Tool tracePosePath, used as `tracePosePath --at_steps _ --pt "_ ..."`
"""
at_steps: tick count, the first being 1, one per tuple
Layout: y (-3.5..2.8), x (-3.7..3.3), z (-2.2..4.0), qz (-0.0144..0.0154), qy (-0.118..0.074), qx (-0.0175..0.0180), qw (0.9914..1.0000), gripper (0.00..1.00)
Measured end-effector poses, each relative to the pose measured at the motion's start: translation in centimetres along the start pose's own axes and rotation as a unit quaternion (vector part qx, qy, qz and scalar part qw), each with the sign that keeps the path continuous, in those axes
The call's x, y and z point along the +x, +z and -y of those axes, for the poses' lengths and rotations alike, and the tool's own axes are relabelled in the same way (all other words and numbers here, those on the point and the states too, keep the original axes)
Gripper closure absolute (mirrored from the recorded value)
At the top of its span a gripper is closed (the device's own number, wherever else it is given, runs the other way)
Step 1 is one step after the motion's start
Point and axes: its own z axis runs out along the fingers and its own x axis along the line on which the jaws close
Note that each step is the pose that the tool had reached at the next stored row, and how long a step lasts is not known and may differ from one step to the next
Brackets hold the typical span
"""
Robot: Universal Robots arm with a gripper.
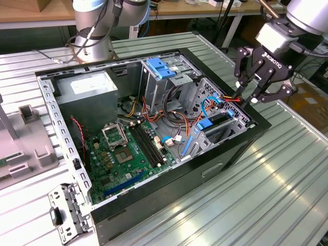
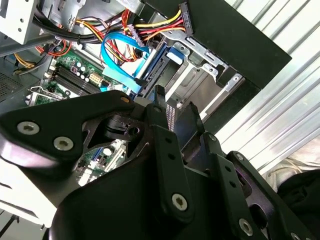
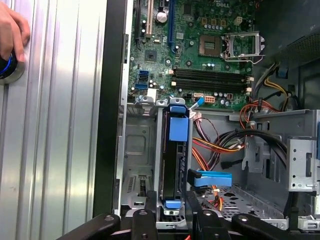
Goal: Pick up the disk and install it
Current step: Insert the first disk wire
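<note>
The disk [image 1: 219, 119] stands on edge in the lower drive bay at the front corner of the open computer case [image 1: 51, 118], at the exterior view's right. In the first wrist view the disk [image 3: 171, 165] is a dark slab with blue rail tabs at both ends, seated in the grey metal bay. My gripper [image 1: 248, 101] hovers just above the case's rim over that bay. Its fingers [image 3: 150, 212] straddle the disk's near end with a gap and nothing between them. In the second wrist view the gripper [image 2: 174, 107] is open over the bay.
A grey power-supply box [image 1: 87, 95] fills the case's far corner, with the green motherboard [image 1: 123, 151] on its floor. A blue bracket [image 1: 161, 67] tops the upper cage. Orange, red and blue cables [image 3: 220, 147] run beside the bay. A hand [image 3: 10, 35] rests on the ribbed table.
</note>
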Motion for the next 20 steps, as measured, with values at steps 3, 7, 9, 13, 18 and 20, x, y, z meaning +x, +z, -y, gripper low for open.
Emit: tracePosePath --at_steps 3,7,9,13,18,20 --pt "0.11 0.03 0.33 0.0 -0.001 -0.0002 1.0 0.64" --pt "0.24 0.06 0.84 0.0 -0.002 -0.0004 1.0 0.64" --pt "0.27 0.08 1.08 -0.0001 -0.003 -0.0006 1.0 0.64" --pt "0.33 0.11 1.65 -0.0002 -0.004 -0.001 0.99999 0.64" --pt "0.35 0.16 2.54 -0.0003 -0.006 -0.0014 0.99998 0.64" --pt "0.35 0.18 2.88 -0.0003 -0.007 -0.0016 0.99997 0.64"
